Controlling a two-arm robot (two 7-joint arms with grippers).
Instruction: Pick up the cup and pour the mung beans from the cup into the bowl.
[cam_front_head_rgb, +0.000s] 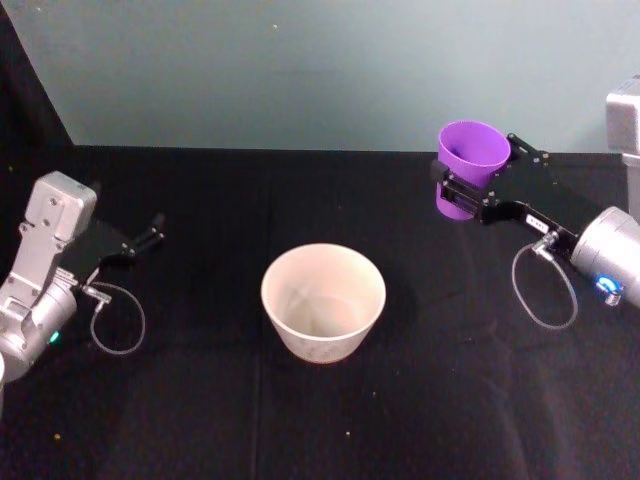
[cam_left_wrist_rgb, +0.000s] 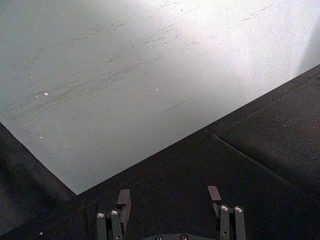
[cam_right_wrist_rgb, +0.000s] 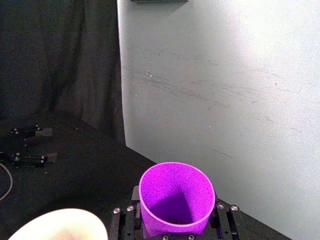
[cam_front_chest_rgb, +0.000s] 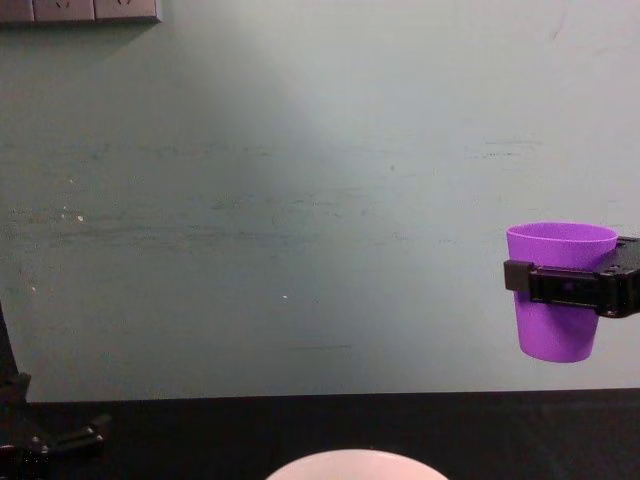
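**Cup held high, right of the bowl**

Our right fingers (cam_front_head_rgb: 458, 188) are closed around the cup (cam_front_head_rgb: 470, 148) at mid-wall. It hangs upright in the air, well right of the bowl (cam_front_head_rgb: 322, 345) on the counter (cam_front_head_rgb: 180, 420). The cup is smooth purple plastic, so we judge it light and slippery (hard squeezing may bend it). Our left fingers (cam_left_wrist_rgb: 123, 200) rest open, far left.

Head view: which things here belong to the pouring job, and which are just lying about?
Job: cup, upright in the shut right gripper; bowl, on the black table, looking empty; mung beans, not discernible inside the cup.
Lying about: left gripper, open, parked at the table's left; cable loop beside it.
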